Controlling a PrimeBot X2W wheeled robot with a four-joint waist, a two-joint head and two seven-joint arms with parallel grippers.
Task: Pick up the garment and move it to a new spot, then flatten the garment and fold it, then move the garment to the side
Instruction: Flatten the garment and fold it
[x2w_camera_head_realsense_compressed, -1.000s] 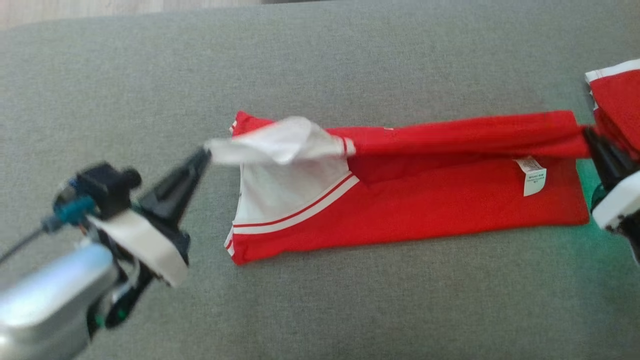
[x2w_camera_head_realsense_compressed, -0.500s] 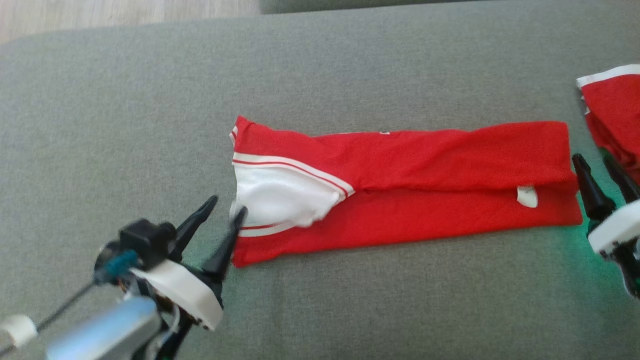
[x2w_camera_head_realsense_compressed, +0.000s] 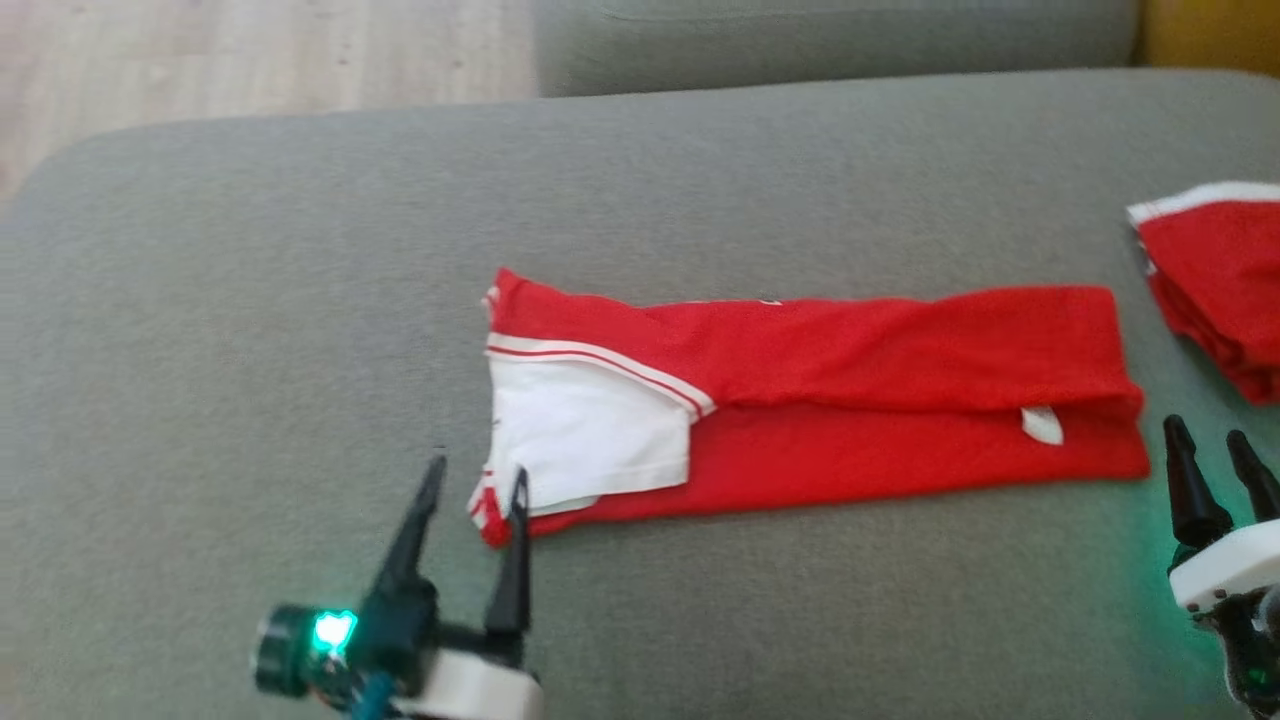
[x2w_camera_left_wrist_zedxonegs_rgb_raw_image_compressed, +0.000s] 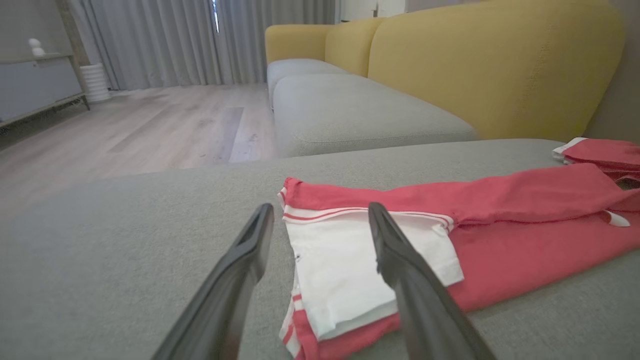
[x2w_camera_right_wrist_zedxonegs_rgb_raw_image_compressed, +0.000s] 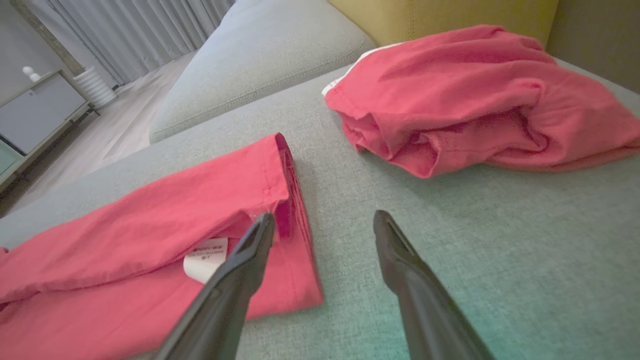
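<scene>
The garment, a red shirt with a white, red-striped sleeve, lies folded into a long strip on the grey cushion. Its upper layer lies folded down over the lower one, and a small white label peeks out near the right end. My left gripper stands open just in front of the garment's near-left corner, holding nothing; the left wrist view shows the sleeve lying beyond its spread fingers. My right gripper is open and empty just off the garment's right end.
A second red garment lies bunched at the cushion's right edge, close behind my right gripper. The cushion's rounded left edge drops to a wooden floor. More grey seats and a yellow backrest stand beyond.
Both grippers let go of the garment's upper edge and opened. The lifted layer fell flat onto the lower one. Both arms drew back toward me; the head camera also shifted.
</scene>
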